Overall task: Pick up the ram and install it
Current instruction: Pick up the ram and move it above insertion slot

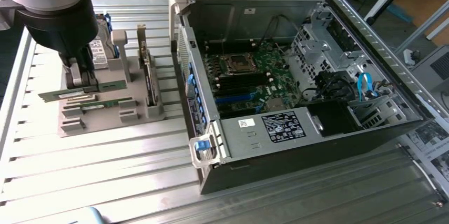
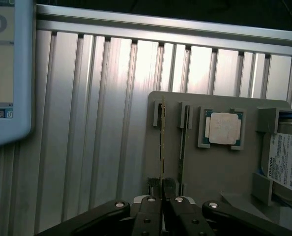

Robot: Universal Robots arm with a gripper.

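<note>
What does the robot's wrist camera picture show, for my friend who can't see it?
The gripper is shut on a thin memory stick, seen edge-on, at a grey holder on a ribbed metal table. The holder also carries a second stick, a square silver chip and a hard drive.

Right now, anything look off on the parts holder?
Only the ram: pinched in the gripper, its end pokes past the holder's edge, unlike the second stick seated in its slot. Nothing looks damaged.
</note>
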